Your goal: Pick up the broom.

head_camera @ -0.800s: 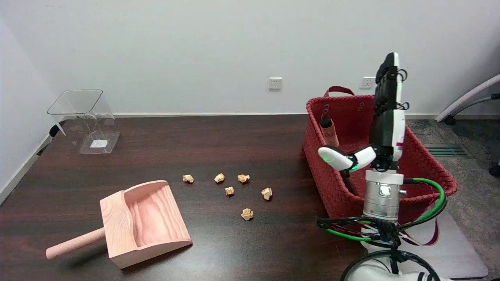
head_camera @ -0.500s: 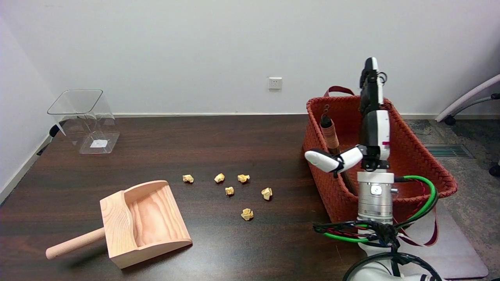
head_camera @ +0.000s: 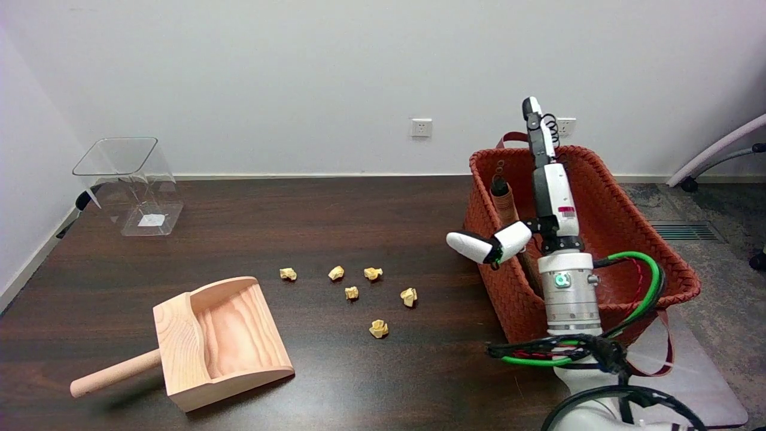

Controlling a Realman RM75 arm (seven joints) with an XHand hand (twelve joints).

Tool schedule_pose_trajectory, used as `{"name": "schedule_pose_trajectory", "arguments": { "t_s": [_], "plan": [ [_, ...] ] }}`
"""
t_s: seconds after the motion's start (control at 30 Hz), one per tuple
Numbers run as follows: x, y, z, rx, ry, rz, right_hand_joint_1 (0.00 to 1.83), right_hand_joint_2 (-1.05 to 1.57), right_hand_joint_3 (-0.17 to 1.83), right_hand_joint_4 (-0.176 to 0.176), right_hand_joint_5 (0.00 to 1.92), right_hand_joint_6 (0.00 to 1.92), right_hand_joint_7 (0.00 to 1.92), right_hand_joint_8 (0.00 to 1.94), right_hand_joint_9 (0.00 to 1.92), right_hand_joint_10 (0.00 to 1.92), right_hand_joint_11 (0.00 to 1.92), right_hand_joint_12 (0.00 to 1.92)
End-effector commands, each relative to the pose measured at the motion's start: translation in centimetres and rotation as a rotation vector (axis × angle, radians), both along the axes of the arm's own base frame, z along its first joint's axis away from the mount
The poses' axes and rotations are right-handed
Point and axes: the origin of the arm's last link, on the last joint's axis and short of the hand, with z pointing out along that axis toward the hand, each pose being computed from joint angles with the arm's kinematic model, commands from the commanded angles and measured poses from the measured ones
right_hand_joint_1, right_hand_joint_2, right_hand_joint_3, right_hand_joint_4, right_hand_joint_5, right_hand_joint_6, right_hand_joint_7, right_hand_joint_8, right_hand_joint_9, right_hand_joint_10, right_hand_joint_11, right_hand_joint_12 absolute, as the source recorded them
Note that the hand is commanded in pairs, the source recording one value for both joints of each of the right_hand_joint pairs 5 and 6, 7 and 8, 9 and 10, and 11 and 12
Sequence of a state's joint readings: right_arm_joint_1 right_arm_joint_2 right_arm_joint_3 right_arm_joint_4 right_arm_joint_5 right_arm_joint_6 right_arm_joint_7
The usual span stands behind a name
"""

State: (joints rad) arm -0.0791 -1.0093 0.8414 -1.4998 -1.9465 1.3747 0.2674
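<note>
Since the earlier frames the right hand (head_camera: 547,191) has swung left across the red basket (head_camera: 658,251), toward the broom (head_camera: 505,203). Nearest, the wooden dustpan (head_camera: 221,341) and paper scraps (head_camera: 378,328) lie on the bench (head_camera: 335,215). The hand is spread, holding nothing. The broom handle leans inside the basket's left wall; a misjudged close could knock it over.

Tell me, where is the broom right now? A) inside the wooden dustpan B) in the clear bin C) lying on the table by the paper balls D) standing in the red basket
D: the broom leans inside the red basket, its handle end poking up near the left wall, with the open hand beside it, not yet holding it.
</note>
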Motion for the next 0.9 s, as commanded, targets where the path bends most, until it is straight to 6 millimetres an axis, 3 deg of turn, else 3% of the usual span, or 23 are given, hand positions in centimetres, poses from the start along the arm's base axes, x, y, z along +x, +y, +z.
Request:
{"name": "schedule_pose_trajectory", "arguments": {
  "t_s": [0.03, 0.67, 0.9],
  "plan": [
    [1.1, 0.0, 1.1, -0.088, 0.19, -0.291, 1.02, -0.41, 1.0, 0.0, 0.0, 0.0, 0.02, 0.02, 0.0, 0.0, 0.0, 0.0],
    [0.6, 1.7, -0.2, -0.139, 0.185, -0.364, 1.0, -0.37, 1.0, 0.0, 0.0, 0.0, 0.18, 0.18, 0.0, 0.0, 0.0, 0.0],
    [0.3, 1.7, -0.6, -0.086, 0.089, -0.352, 0.96, -0.33, 0.97, 0.0, 0.08, 0.08, 0.33, 0.33, 0.08, 0.08, 0.08, 0.08]
  ]
}}
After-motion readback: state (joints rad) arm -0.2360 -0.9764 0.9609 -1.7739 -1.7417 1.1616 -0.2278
